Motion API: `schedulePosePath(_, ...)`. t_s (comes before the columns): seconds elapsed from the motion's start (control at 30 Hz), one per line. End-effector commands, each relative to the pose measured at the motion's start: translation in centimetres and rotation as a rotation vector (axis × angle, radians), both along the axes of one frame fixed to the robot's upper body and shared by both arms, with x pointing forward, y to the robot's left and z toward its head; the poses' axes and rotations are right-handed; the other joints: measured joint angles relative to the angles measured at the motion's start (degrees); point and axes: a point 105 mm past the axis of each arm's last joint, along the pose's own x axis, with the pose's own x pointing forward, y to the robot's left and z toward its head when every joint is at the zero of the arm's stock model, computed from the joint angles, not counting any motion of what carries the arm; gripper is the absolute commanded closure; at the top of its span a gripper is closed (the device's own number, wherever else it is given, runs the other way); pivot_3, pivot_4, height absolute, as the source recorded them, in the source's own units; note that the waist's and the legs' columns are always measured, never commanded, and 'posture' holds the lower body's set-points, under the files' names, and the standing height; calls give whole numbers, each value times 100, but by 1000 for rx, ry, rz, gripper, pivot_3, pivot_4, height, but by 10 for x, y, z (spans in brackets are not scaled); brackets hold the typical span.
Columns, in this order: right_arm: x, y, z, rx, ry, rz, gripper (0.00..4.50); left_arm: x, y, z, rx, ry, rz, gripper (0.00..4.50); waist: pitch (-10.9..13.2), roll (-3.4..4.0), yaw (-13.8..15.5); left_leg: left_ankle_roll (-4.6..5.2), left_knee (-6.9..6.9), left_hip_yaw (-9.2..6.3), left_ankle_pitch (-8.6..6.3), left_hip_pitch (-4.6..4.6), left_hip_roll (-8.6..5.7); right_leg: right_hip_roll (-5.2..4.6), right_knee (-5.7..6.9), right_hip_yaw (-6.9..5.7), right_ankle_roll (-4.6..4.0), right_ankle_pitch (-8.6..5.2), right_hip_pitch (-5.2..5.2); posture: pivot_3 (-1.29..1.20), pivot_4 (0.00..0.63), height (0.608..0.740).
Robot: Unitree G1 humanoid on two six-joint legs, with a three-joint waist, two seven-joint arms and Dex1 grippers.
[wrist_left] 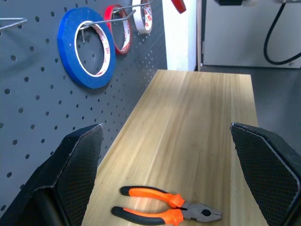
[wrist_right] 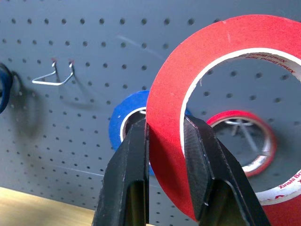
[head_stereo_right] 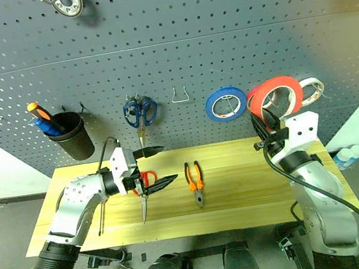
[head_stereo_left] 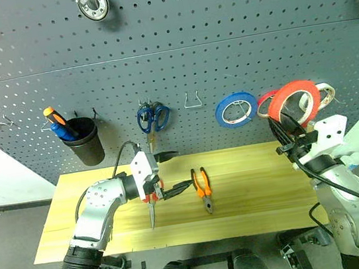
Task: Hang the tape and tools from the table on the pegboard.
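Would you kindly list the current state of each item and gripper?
red tape: pinched in right gripper, lifted before pegboard
left gripper: open, empty
pliers: lying on table
red scissors: lying on table
blue tape: hung

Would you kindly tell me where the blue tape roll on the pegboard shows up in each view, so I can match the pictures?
Left eye view: the blue tape roll hangs right of centre.
Right eye view: the roll also hangs right of centre.
Left wrist view: upper left, on its hook.
Right wrist view: centre, partly behind the red tape that the right tool grips.
Shared landmark: the pegboard.
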Motion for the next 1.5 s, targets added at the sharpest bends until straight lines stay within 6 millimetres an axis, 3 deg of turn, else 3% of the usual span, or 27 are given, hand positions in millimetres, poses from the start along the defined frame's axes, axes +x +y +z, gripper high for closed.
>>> schedulePosePath(0.03, 2, 3, 8, -5, -50, 14, 3831, -2, 3, 11, 8, -42, 3, 0, 0, 0, 2, 0, -1, 0, 0, 0, 0, 0, 0, 0, 0, 0, 0, -3, 82, 720)
schedulePosePath(0.4, 13, 1, 2, -1, -40, 17, 3831, -7, 5, 12, 18, -31, 11, 0, 3, 1, 5, 0, -8, 0, 0, 1, 0, 0, 0, 1, -1, 0, -2, 11, 96, 720)
schedulePosePath(0.87, 40, 1, -21, 2, -9, 33, 3831, -6, 5, 16, 2, -43, 23, 0, 12, 2, 10, 1, -14, -1, 0, 0, 1, 1, -3, 2, -2, -1, -6, 23, 105, 720)
schedulePosePath(1.5, 59, -12, -36, -23, 22, 20, 3831, -1, 6, 43, -80, -98, 53, 0, 12, 1, 14, -1, -15, 0, 0, 1, 1, 2, -4, 3, -2, 0, -6, 45, 92, 720)
